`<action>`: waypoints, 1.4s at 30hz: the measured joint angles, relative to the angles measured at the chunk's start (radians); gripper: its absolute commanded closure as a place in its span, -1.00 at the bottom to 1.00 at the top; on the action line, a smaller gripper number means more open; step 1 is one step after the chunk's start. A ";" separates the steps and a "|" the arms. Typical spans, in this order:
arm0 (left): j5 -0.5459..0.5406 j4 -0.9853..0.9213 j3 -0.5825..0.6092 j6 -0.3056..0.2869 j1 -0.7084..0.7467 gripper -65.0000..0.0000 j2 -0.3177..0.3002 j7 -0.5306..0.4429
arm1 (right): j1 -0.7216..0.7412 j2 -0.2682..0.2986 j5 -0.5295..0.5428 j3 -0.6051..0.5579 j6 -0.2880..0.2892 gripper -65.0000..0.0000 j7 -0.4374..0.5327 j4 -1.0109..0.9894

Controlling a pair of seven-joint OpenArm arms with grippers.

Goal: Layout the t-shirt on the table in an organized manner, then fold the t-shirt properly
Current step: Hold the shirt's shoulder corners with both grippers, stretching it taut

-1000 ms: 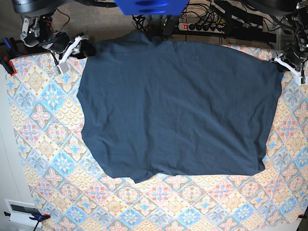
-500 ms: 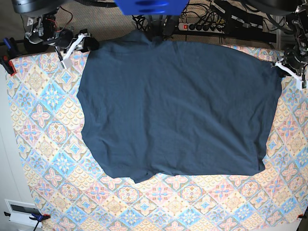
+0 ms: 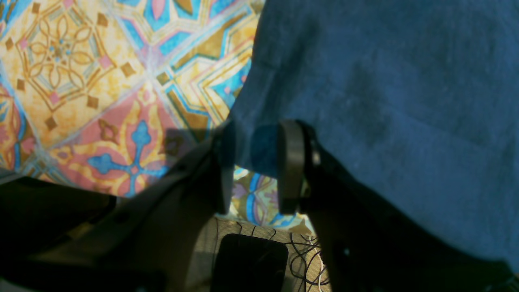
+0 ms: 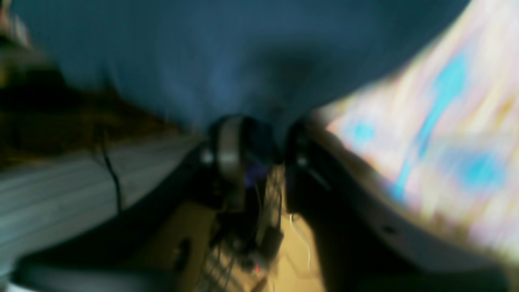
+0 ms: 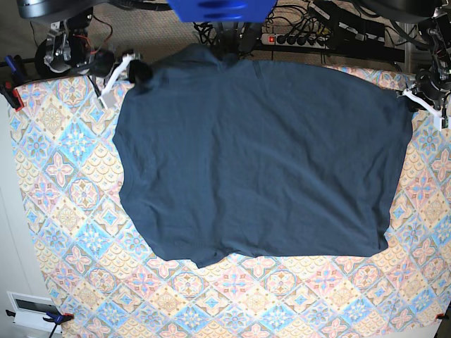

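The dark navy t-shirt lies spread flat on the patterned table, its far edge at the table's back edge. My left gripper is at the shirt's far right corner. In the left wrist view its jaws stand apart, with the edge of the t-shirt between them over the table. My right gripper is at the shirt's far left corner. The right wrist view is blurred: the gripper has its jaws apart, with the t-shirt in front of them and the table to the right.
A power strip and cables lie behind the table's back edge. Clamps hold the cloth at the left edge. A blue block sits at the top centre. A white box lies on the floor at the lower left.
My right gripper has moved right along the back edge, onto the shirt's far left corner. My left gripper has shifted slightly at the far right corner. The shirt has barely moved.
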 measured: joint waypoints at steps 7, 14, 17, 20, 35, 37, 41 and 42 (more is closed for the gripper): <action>0.078 -0.014 0.000 -0.003 0.007 0.91 0.001 -0.003 | -0.008 0.001 -0.001 0.004 0.002 1.00 -0.007 0.006; 0.134 -0.047 0.000 -0.003 0.005 0.87 0.002 -0.004 | -0.003 0.002 0.009 0.032 0.003 1.00 -0.007 0.007; 0.135 -0.056 -0.003 0.000 0.006 0.74 0.003 -0.003 | -0.007 0.001 0.009 0.035 0.003 1.00 -0.007 0.007; 0.134 -0.060 -0.005 0.000 0.008 0.56 0.003 -0.004 | -0.005 0.002 0.010 0.035 0.002 1.00 -0.006 0.007; -0.177 -0.065 -0.085 -0.004 0.096 0.07 -0.049 -0.006 | -0.002 0.001 0.009 0.030 0.003 1.00 -0.006 0.007; -0.182 -0.101 -0.092 0.001 0.090 0.07 -0.053 -0.007 | -0.003 0.001 0.010 0.030 0.003 1.00 -0.006 0.007; -0.206 -0.173 -0.087 0.000 0.041 0.07 -0.041 0.002 | -0.002 -0.002 0.010 0.029 0.002 1.00 -0.006 0.007; -0.208 -0.174 -0.087 0.000 0.037 0.07 -0.041 0.002 | -0.002 -0.001 0.010 0.029 0.003 1.00 -0.006 0.007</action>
